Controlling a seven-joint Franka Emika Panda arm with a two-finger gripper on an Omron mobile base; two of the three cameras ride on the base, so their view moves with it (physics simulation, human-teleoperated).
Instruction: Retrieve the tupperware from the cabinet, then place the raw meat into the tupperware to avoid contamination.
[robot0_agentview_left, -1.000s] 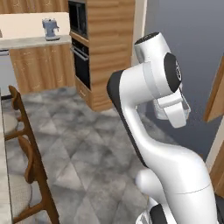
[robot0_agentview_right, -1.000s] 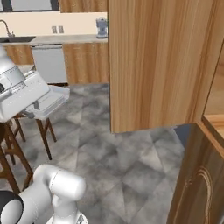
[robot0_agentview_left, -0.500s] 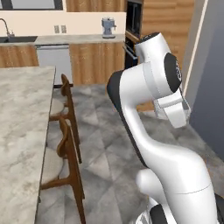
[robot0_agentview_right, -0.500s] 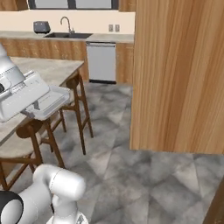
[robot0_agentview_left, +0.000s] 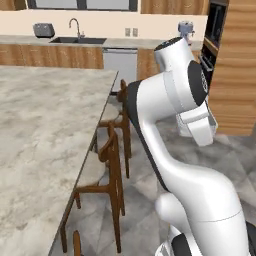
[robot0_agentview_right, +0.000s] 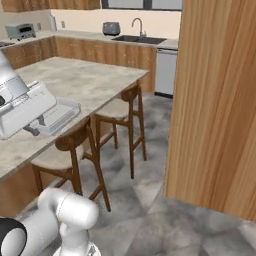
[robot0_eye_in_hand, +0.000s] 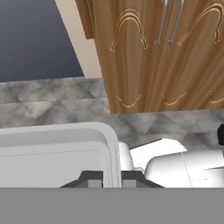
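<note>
Tupperware (robot0_agentview_right: 56, 116) is in my gripper (robot0_eye_in_hand: 111, 178): the two dark fingertips (robot0_eye_in_hand: 90, 179) are pinched shut on its rim, one on either side of the thin pale wall, and the clear box hangs out from the hand. In the right base view I see it held level in the air, just in front of the white hand and over the near edge of the marble island (robot0_agentview_right: 75, 87); I cannot tell whether it touches the top. In the hand view its pale rounded corner (robot0_eye_in_hand: 107, 135) takes up the lower left, with grey stone floor (robot0_eye_in_hand: 52, 103) beyond it.

Across that floor stands the cabinet (robot0_eye_in_hand: 162, 57), warm brown wood with carved arch ornaments and paired silver bar handles (robot0_eye_in_hand: 168, 19); its doors look closed from here. It is well apart from the box.

From the left base view my arm (robot0_agentview_left: 170, 130) bends up and over, with wooden stools (robot0_agentview_left: 112, 165) tucked along the island's side just beside it. At the back wall I make out a sink with a tap (robot0_agentview_left: 75, 31), a toaster (robot0_agentview_left: 44, 30) to its left and a dishwasher (robot0_agentview_left: 120, 60) under the counter. A tall plain wood panel (robot0_agentview_right: 220, 100) fills the right of the right base view.
</note>
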